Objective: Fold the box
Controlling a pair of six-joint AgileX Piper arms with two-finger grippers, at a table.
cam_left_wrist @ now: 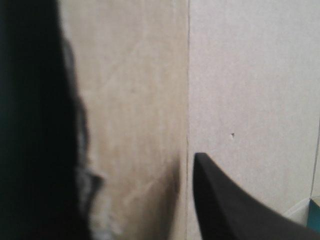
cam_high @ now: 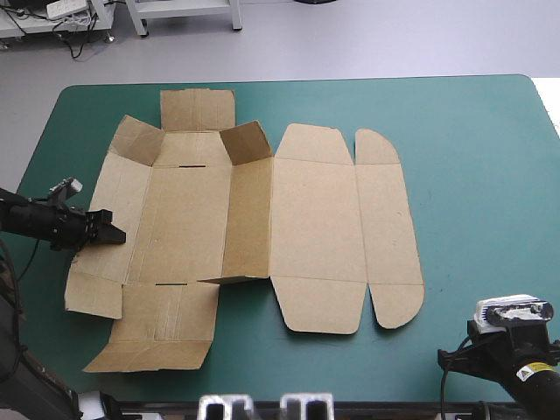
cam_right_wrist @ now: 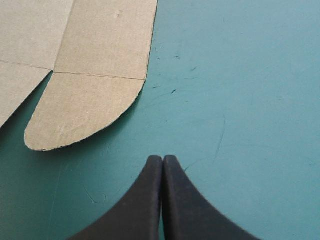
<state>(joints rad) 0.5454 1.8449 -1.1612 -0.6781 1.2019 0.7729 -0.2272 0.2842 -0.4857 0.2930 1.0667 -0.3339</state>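
The left gripper [cam_high: 112, 233] has its black fingers spread. In its wrist view one finger [cam_left_wrist: 35, 125] fills the side and the other [cam_left_wrist: 225, 205] rises well apart from it, with only brown board in the gap. We cannot tell if the board is between the fingers or only under them. From above, this gripper is over the left side panel [cam_high: 114, 197] of the box [cam_high: 254, 219], near the table's left edge. The right gripper [cam_right_wrist: 162, 160] is pressed together into one point and holds nothing. It is over bare teal-green cover [cam_high: 472, 175] near the right corner on the robot's side, with a rounded ear [cam_right_wrist: 82, 112] of the box ahead of it and apart.

We think the main danger is sliding. Nothing pins the sheet, so if the left gripper pushes the panel inward, the whole box can travel over the cover instead of bending at the crease. A push away from the score line could also dent the board, and the shake could drop the raised wall [cam_high: 248, 223].

The box is a cut brown sheet, mostly flat, on the left and middle of the table. One long wall stands between the base [cam_high: 179, 219] and the lid [cam_high: 315, 223], and a corner flap [cam_high: 248, 142] at its far end is lifted too. The other flaps lie flat or nearly so.
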